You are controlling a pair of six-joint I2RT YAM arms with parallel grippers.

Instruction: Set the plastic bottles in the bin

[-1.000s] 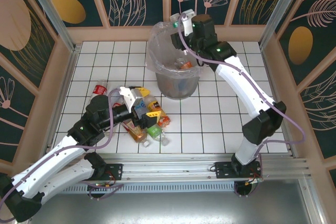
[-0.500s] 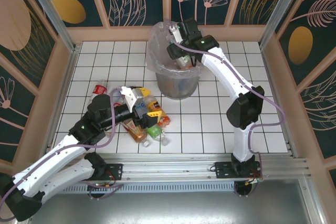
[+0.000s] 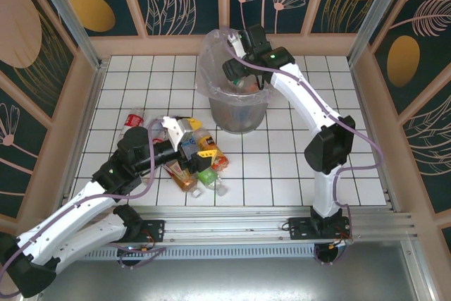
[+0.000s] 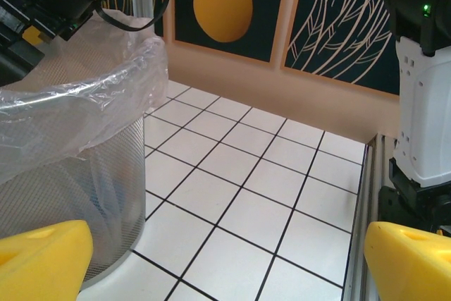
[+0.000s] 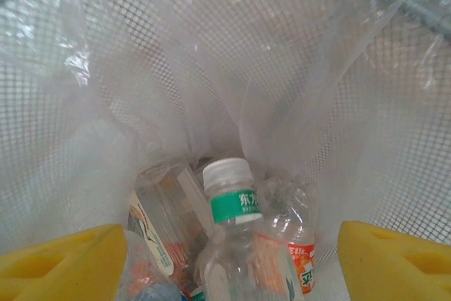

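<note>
1. Over the bin [image 3: 239, 114], at the far side of the counter [image 3: 303, 160], the right hand [image 3: 239, 72] points down into the clear liner. Its fingers stand well apart and grip nothing.
2. Bin contents, right wrist view: a green-labelled bottle [image 5: 232, 206] with a white cap lies loose at the bottom. Just beside it is an orange-labelled bottle [image 5: 299, 252], and at least one more lies to the left. All of them are below the fingers, none between them.
3. Left hand [image 3: 197, 139]: fingers spread wide and empty, hovering at the pile [image 3: 201, 170] of bottles on the counter, near the front of the bin.
4. A red-labelled bottle [image 3: 134, 118] lies on the counter apart from the pile, to its left.
5. Progress (judged): partly done. A few bottles are binned. The pile and the red-labelled bottle are left, probably the larger share of the work. Exact counts cannot be told.
</note>
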